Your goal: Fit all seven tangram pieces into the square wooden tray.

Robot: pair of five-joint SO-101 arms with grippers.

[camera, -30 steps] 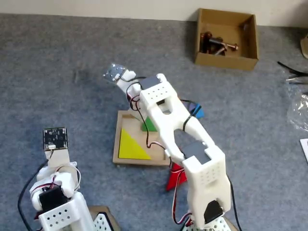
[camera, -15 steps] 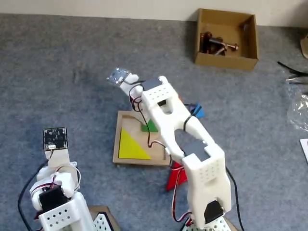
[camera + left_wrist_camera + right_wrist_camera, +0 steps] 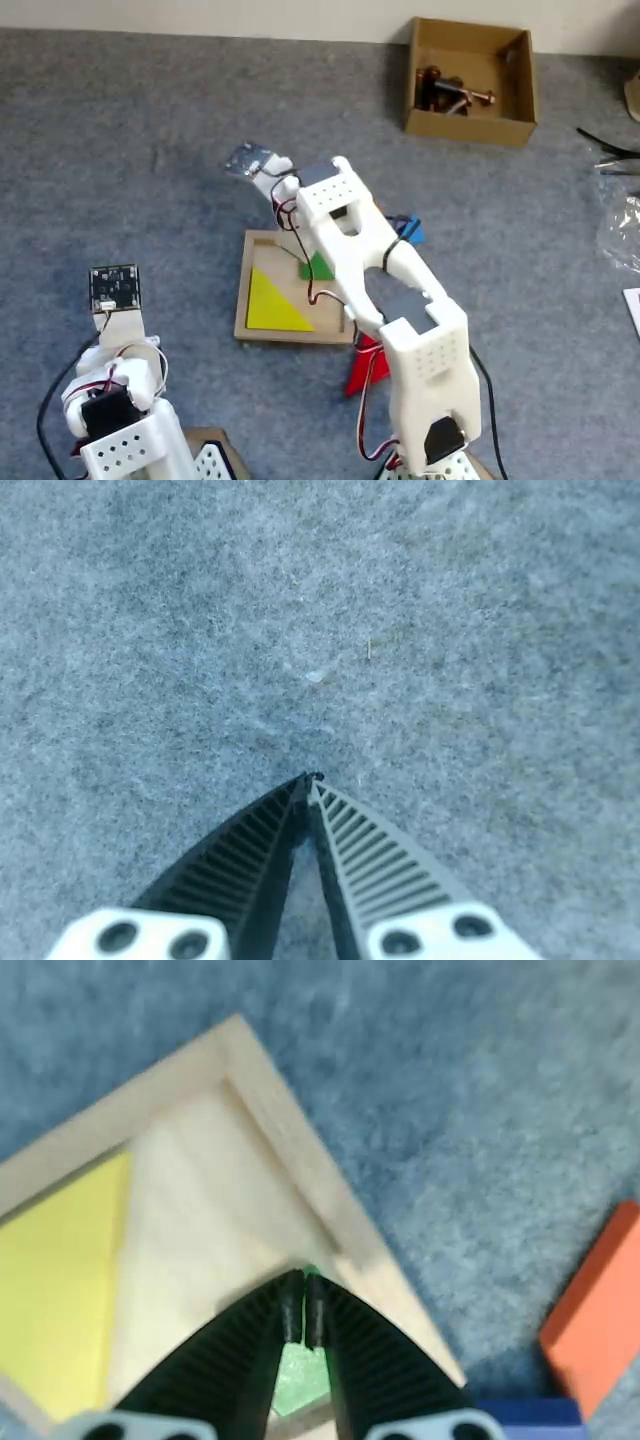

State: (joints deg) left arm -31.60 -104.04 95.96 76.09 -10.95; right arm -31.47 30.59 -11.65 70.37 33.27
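The square wooden tray [image 3: 243, 292] lies on the grey carpet with a yellow triangle [image 3: 272, 302] in its left half. My right arm [image 3: 345, 235] stretches over the tray's right side. In the right wrist view my right gripper [image 3: 302, 1295] is shut over a green piece [image 3: 298, 1372], lying flat in the tray; the green piece [image 3: 318, 266] peeks out beside the arm. A blue piece [image 3: 408, 231] and an orange piece [image 3: 595, 1310] lie right of the tray, a red piece [image 3: 360, 370] near its front right corner. My left gripper [image 3: 311, 780] is shut over bare carpet.
A cardboard box [image 3: 470, 118] with metal parts stands at the back right. Clear plastic [image 3: 620, 232] and cables lie at the right edge. The left arm [image 3: 115, 365] sits at the front left, apart from the tray.
The right arm's wrist has swung slightly to the right and the green piece has shifted a little toward the tray's middle. The left arm has kept still.
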